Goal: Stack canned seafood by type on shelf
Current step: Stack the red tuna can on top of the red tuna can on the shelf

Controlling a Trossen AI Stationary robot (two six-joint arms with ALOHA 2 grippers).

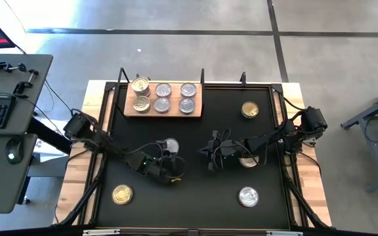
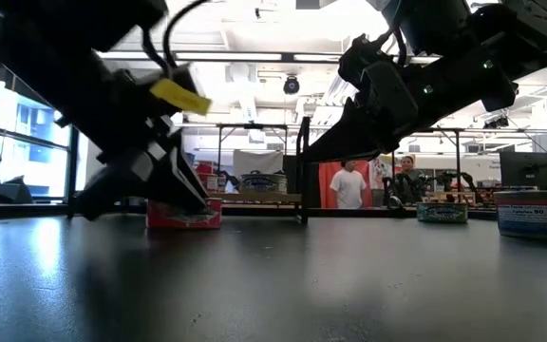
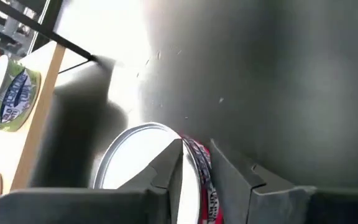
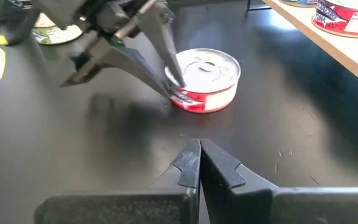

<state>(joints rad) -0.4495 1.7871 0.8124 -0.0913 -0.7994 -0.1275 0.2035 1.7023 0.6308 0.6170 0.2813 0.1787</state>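
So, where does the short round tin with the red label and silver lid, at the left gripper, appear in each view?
High view: red-labelled tin mid-table, below the wooden shelf.
Low view: left of centre, behind the left gripper.
Left wrist view: bottom centre, one finger over the rim.
Right wrist view: upper centre.
Shared landmark: left gripper.

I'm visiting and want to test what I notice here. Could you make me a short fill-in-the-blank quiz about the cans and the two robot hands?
1. The wooden shelf holds ____ cans.
2. The left hand is at a can with a ____ label.
3. The right hand's fingers are ____ and hold nothing.
4. Two people stand beyond the table; one wears a ____ shirt.

Missing words: six; red; shut; white
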